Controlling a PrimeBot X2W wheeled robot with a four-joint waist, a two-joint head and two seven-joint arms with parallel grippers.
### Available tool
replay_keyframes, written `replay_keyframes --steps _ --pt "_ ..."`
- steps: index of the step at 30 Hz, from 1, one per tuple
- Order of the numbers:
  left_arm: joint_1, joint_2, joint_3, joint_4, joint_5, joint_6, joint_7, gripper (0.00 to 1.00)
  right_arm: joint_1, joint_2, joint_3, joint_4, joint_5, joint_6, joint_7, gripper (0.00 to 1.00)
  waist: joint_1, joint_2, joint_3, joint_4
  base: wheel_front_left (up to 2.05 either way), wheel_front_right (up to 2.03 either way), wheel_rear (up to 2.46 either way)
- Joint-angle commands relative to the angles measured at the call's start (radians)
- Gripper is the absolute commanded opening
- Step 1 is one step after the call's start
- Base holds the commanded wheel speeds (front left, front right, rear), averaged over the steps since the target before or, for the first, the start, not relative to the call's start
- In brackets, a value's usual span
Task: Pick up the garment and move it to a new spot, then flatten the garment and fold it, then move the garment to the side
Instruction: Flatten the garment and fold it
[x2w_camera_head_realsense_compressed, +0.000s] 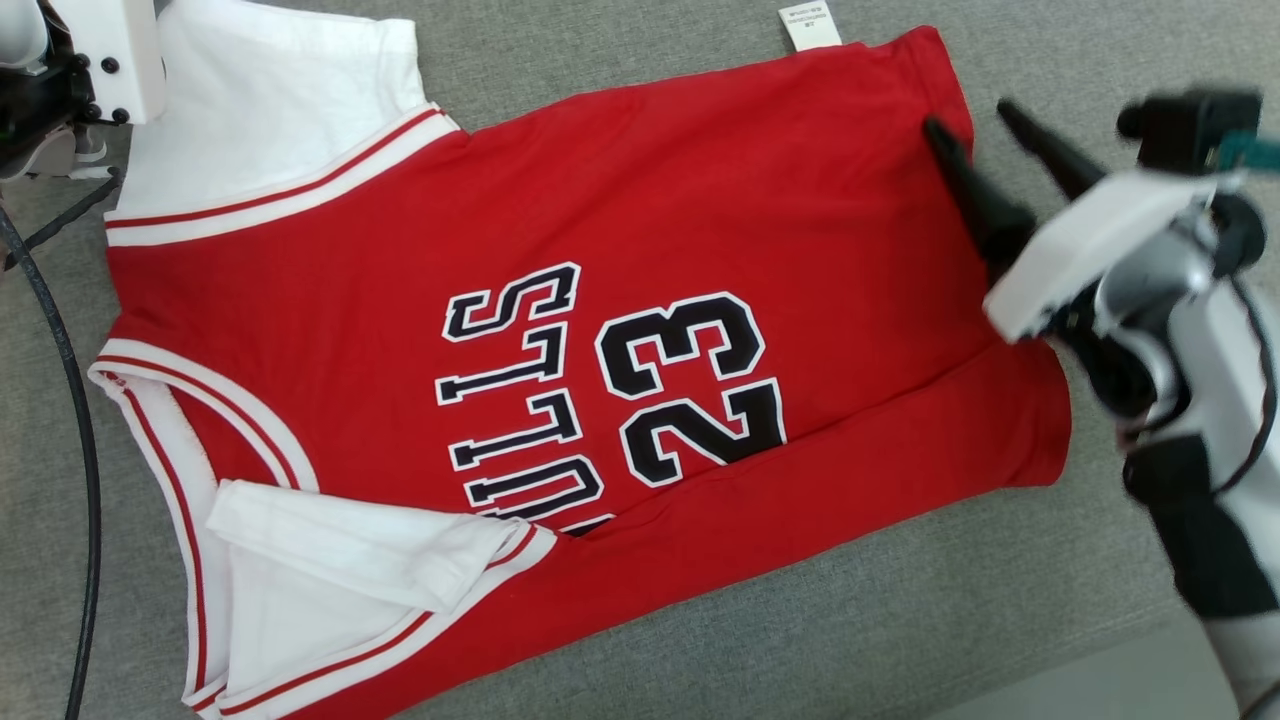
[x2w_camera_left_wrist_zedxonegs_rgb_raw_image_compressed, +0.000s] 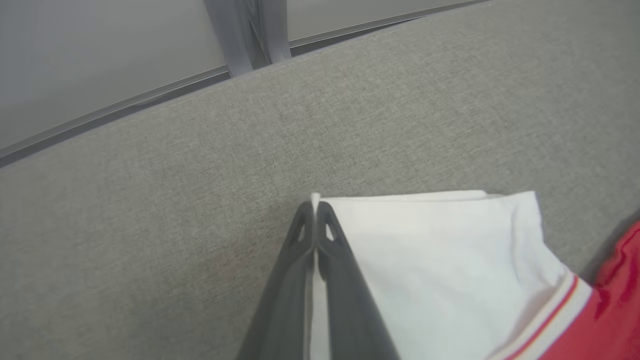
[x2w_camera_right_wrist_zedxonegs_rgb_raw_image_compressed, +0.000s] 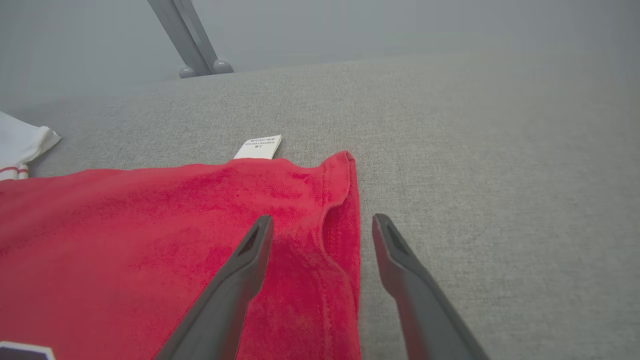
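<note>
Jersey (x2w_camera_head_realsense_compressed: 640, 330) is lying spread on the grey cloth surface (x2w_camera_head_realsense_compressed: 900, 620), red with white sleeves, print facing up, lower edge folded over. Its tag (x2w_camera_head_realsense_compressed: 810, 25) is sticking out at the far edge.

Left gripper (x2w_camera_left_wrist_zedxonegs_rgb_raw_image_compressed: 314, 212) is clenching the edge of the far white sleeve (x2w_camera_left_wrist_zedxonegs_rgb_raw_image_compressed: 440, 260), with fabric showing between the closed fingers.

Right gripper (x2w_camera_right_wrist_zedxonegs_rgb_raw_image_compressed: 322, 225) is spread wide and holding nothing, straddling the hem near the tag corner: one finger over red cloth, the other over the surface. Cannot tell if it is touching.
</note>
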Motion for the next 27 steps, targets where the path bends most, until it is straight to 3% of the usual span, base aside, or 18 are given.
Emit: replay_keyframes --steps 1,3,7,18,19,21,22,23,24,27 --pt "0.009 0.002 0.003 -0.007 -0.008 -0.004 -0.001 0.00 -0.046 0.002 -0.014 0.015 0.000 0.000 0.052 1.00 0.0000 0.0000 0.000 0.006 0.00 0.00 0.00" --pt "0.015 0.008 0.004 -0.021 -0.014 -0.009 0.000 0.00 -0.141 0.007 -0.041 0.068 -0.011 0.000 0.201 1.00 0.0000 0.0000 0.001 0.013 0.00 0.00 0.00" --pt "0.020 0.018 0.001 -0.041 -0.016 -0.010 0.005 0.00 -0.251 0.032 -0.062 0.155 -0.065 0.000 0.368 1.00 0.0000 0.0000 0.004 0.015 0.00 0.00 0.00" --pt "0.011 0.014 -0.018 -0.093 -0.011 -0.001 0.024 0.00 -0.414 0.097 -0.110 0.348 -0.159 0.000 0.512 0.98 0.0000 0.0000 0.024 0.042 0.00 0.00 0.00" --pt "0.009 0.012 -0.020 -0.097 -0.010 -0.001 0.025 0.00 -0.422 0.101 -0.111 0.363 -0.164 0.000 0.517 0.93 0.0000 0.0000 0.025 0.045 0.00 0.00 0.00" --pt "0.007 0.009 -0.022 -0.105 -0.010 0.002 0.028 0.00 -0.437 0.108 -0.113 0.390 -0.173 0.000 0.518 0.70 0.0000 0.0000 0.028 0.051 0.00 0.00 0.00" --pt "0.006 0.007 -0.024 -0.108 -0.011 0.003 0.028 0.00 -0.443 0.108 -0.113 0.400 -0.177 0.000 0.513 0.44 0.0000 0.0000 0.029 0.054 0.00 0.00 0.00" --pt "0.005 0.006 -0.025 -0.110 -0.011 0.003 0.029 0.00 -0.446 0.109 -0.112 0.409 -0.179 0.000 0.510 0.11 0.0000 0.0000 0.029 0.056 0.00 0.00 0.00" --pt "0.005 0.005 -0.026 -0.113 -0.012 0.003 0.029 0.00 -0.450 0.110 -0.110 0.417 -0.182 0.000 0.505 0.00 0.0000 0.0000 0.030 0.058 0.00 0.00 0.00" --pt "-0.003 0.009 -0.023 -0.127 -0.005 0.003 0.005 0.00 -0.464 0.103 -0.111 0.431 -0.189 0.000 0.475 0.00 0.0000 0.0000 0.032 0.065 0.00 0.00 0.00"
